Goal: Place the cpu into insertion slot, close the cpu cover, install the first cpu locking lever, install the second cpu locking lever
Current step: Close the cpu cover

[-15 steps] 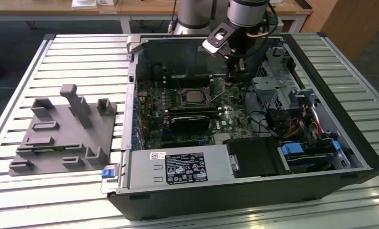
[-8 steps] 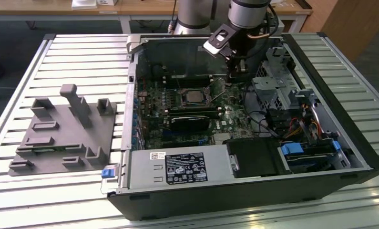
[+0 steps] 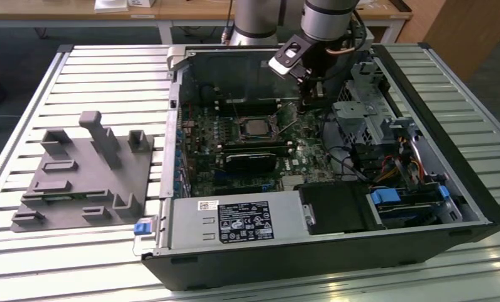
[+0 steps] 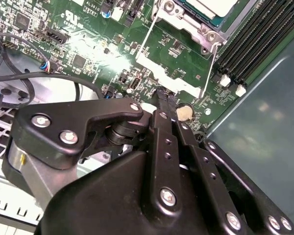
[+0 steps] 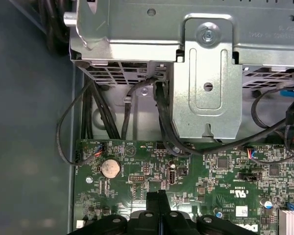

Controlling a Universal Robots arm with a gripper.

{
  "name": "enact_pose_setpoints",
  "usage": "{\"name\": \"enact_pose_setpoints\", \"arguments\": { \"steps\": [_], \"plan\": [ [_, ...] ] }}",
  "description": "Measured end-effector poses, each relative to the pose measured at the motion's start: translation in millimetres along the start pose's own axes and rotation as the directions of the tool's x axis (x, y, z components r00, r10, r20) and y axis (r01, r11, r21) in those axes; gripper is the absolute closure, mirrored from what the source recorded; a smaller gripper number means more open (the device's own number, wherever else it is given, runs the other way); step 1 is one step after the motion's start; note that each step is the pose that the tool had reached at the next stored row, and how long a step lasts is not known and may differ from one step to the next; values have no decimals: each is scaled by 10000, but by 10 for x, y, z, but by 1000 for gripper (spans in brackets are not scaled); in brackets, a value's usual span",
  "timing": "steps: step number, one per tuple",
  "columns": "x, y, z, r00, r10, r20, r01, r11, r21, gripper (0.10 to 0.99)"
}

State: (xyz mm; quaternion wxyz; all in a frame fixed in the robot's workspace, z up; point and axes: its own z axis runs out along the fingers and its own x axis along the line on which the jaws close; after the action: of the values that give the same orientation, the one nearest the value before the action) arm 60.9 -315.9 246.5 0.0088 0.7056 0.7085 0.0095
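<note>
- One hand, fingers pressed together on nothing, hangs low over the board near a coin cell.
- Cpu lies in the slot, the cover open, near the hand.

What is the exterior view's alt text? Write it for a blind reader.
A robot arm reaches into an open computer case lying on a slatted metal table, its gripper low over the motherboard, to the exterior view's right of the cpu seated in the insertion slot. A grey fixture sits on the table at the exterior view's left.
</note>
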Motion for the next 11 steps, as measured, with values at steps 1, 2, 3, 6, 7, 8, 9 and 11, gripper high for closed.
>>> {"name": "enact_pose_setpoints", "arguments": {
  "steps": [1,2,3,6,7,8,9,11],
  "plan": [
    [0,2,10,10000,0,0,0,10000,13,980],
    [0,3,19,10000,0,1,0,10000,30,980],
    [0,3,27,10000,1,3,-1,10000,40,980],
    [0,2,35,10000,1,8,-1,10000,51,980],
    [0,-1,36,10000,0,7,0,10000,52,980],
    [0,-6,37,10000,-1,5,1,10000,52,980],
    [0,-12,37,10000,0,5,0,10000,52,980],
    [0,-27,36,10000,0,4,0,10000,52,980]
  ]
}}
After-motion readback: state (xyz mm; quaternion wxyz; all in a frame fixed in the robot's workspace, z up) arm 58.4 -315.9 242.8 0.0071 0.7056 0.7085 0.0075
